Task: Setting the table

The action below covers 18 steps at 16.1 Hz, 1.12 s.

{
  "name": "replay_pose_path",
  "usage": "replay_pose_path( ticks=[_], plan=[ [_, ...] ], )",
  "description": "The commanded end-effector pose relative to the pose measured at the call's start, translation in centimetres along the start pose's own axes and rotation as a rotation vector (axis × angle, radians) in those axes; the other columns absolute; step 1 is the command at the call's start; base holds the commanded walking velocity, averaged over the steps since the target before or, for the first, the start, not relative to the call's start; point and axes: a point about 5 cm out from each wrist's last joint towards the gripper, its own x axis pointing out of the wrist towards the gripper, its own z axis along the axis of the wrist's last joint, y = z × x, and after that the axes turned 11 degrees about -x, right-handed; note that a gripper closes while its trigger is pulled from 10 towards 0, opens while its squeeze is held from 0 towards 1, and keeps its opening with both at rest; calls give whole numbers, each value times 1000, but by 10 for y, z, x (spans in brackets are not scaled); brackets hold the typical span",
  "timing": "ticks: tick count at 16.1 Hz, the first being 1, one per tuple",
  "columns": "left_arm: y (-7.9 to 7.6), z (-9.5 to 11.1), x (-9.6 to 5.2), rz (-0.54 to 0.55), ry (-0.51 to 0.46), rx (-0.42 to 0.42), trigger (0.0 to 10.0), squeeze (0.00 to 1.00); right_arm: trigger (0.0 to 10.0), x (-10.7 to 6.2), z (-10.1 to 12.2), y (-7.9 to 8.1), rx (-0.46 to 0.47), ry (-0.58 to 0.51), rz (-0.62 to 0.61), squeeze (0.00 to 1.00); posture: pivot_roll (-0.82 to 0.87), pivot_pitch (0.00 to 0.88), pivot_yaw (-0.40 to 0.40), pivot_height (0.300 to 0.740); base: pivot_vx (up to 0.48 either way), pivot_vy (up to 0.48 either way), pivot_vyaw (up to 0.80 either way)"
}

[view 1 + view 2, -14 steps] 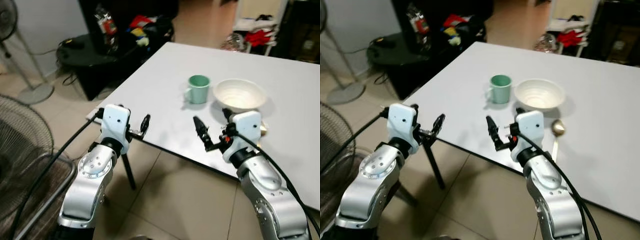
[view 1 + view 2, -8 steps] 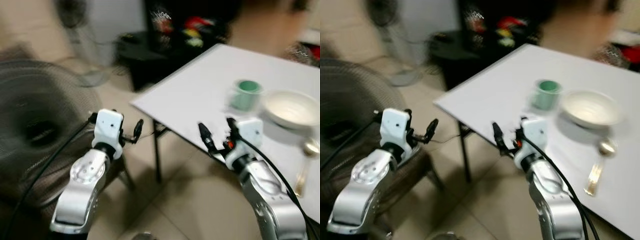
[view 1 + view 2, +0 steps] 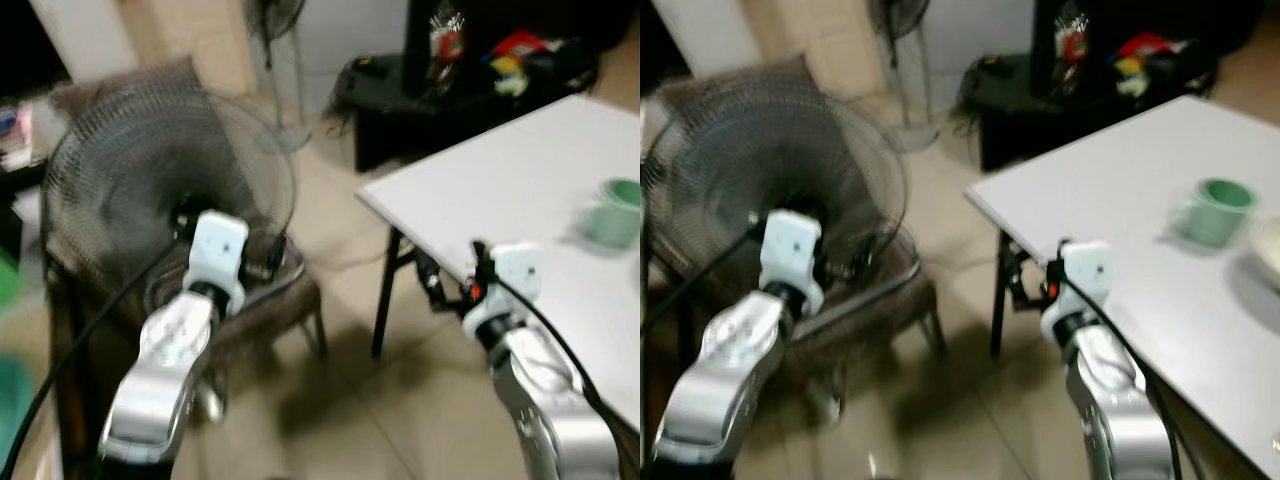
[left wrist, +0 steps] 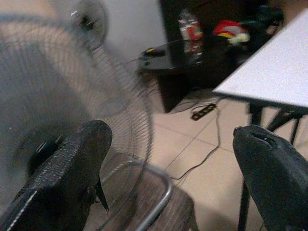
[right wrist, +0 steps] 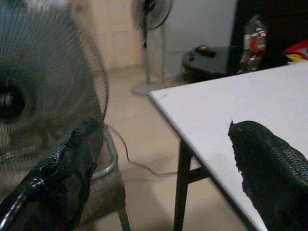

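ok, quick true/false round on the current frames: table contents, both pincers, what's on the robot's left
1. A green mug stands on the white table. True.
2. The left pincer holds a spoon. False: its fingers are apart, nothing between them.
3. A large fan sits on a chair at the robot's left. True.
4. The right pincer is shut on the mug. False: it is open, off the table's corner.

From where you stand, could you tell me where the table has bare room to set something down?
The white table is bare from its near corner up to the green mug. Beside the mug, at the picture's edge, a bowl's rim crowds it.
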Motion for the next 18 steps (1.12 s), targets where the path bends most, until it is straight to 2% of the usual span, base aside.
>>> replay_pose_path(
  ticks=[1,2,3,4,5,6,8,11,13,18],
  plan=[
    [5,-3,-2,36,-2,8,10000,0,10000,5,6,3,-15,-39,11,1000,54,0,72,740,0,0,800],
    [7,0,-4,75,-45,-13,10000,0,10000,8,13,1,-3,-76,21,1000,62,0,58,740,0,0,800],
    [9,0,-5,117,-45,-10,10000,0,10000,12,22,-5,-13,-116,-16,1000,74,0,44,740,0,0,800],
    [13,0,-8,151,-56,28,10000,0,10000,16,26,-5,-10,-143,4,1000,93,0,22,740,0,0,800],
    [14,0,-9,163,-58,36,10000,0,10000,17,27,-4,-5,-150,17,1000,95,0,20,740,0,0,800],
    [17,-1,-11,181,-49,57,10000,0,10000,18,23,-1,-62,-158,13,1000,102,0,16,740,0,0,800],
    [23,0,-13,223,-59,73,10000,0,10000,18,15,7,-13,-104,83,1000,112,0,17,740,0,0,800],
    [24,3,-10,222,-61,61,10000,0,10000,19,6,8,1,-79,44,1000,108,0,32,740,0,0,800],
    [22,8,-6,176,-74,44,10000,0,10000,18,-1,14,44,-26,104,1000,90,0,51,740,0,0,800],
    [20,4,-6,120,-49,23,10000,0,10000,16,-1,19,83,-23,164,1000,92,0,52,740,0,0,800]
  ],
)
